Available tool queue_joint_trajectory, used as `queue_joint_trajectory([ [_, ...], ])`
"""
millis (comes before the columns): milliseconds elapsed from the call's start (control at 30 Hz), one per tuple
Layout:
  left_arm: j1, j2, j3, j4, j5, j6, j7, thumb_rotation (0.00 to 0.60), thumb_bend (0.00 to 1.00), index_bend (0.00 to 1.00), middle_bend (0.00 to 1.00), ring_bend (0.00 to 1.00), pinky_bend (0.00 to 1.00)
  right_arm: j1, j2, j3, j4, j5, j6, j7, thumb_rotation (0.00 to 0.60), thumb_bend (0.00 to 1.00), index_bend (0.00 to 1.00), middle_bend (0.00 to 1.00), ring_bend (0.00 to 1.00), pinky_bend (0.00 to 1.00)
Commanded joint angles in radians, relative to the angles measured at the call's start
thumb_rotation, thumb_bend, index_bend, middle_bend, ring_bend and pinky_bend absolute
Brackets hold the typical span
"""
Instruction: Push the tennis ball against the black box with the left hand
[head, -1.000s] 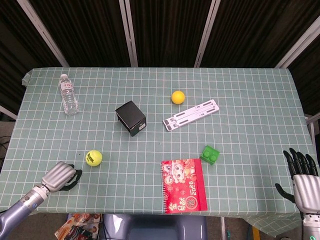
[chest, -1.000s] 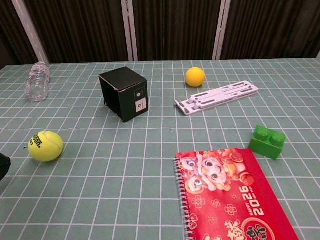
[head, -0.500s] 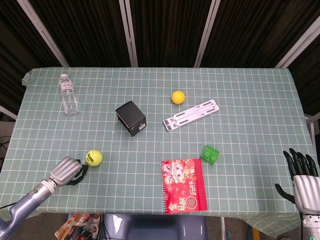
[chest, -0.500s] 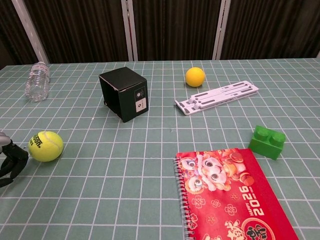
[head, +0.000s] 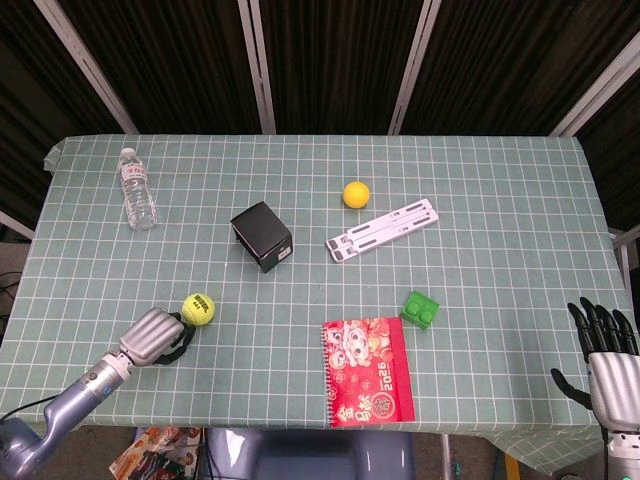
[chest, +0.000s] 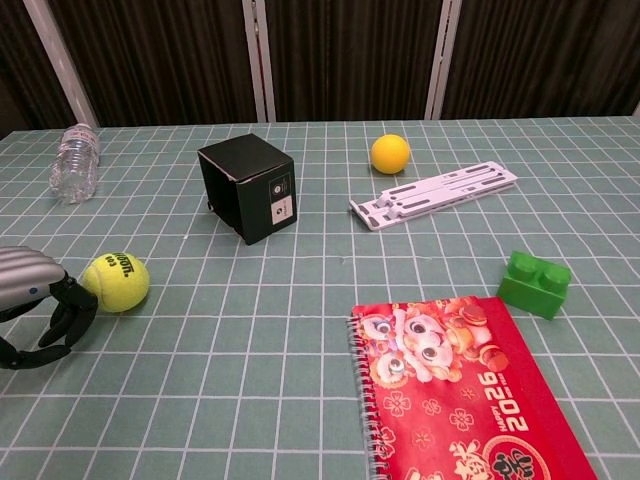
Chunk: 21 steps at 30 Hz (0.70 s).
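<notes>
The yellow-green tennis ball (head: 199, 308) (chest: 116, 282) lies on the checked cloth, near the table's front left. My left hand (head: 158, 336) (chest: 35, 300) sits just in front and left of it, fingers curled in, knuckles touching the ball's near side. The black box (head: 261, 236) (chest: 247, 187) stands farther back and to the right, apart from the ball. At the table's front right corner my right hand (head: 605, 355) hangs with its fingers spread, holding nothing; the chest view does not show it.
A water bottle (head: 138, 188) (chest: 75, 162) lies at the back left. An orange ball (head: 356, 194), a white stand (head: 383, 229), a green brick (head: 421, 308) and a red notebook (head: 367, 368) occupy the middle and right.
My left hand has slid forward and to the right, reaching the tennis ball. The ball has rolled a little toward the black box. The right hand has not moved.
</notes>
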Motion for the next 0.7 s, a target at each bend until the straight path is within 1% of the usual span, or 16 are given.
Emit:
queue_joint_trajectory([
  [33,-0.005,-0.003,-0.003,-0.006,-0.003,0.001,0.009,0.600,0.42,0.59,0.65,0.49,0.75,-0.003,0.002,0.000,0.000,-0.003,0.005,0.004,0.600,0.25,0.00,0.00,0.00,0.00],
  [233,-0.018,-0.010,-0.027,-0.015,-0.034,-0.012,0.041,0.600,0.42,0.58,0.64,0.48,0.75,-0.010,0.006,-0.002,-0.001,-0.012,0.021,0.013,0.600,0.25,0.00,0.00,0.00,0.00],
  [700,-0.056,-0.049,-0.065,0.004,-0.102,-0.065,0.066,0.600,0.42,0.58,0.64,0.48,0.74,-0.019,0.011,0.000,0.000,-0.021,0.039,0.028,0.600,0.25,0.00,0.00,0.00,0.00],
])
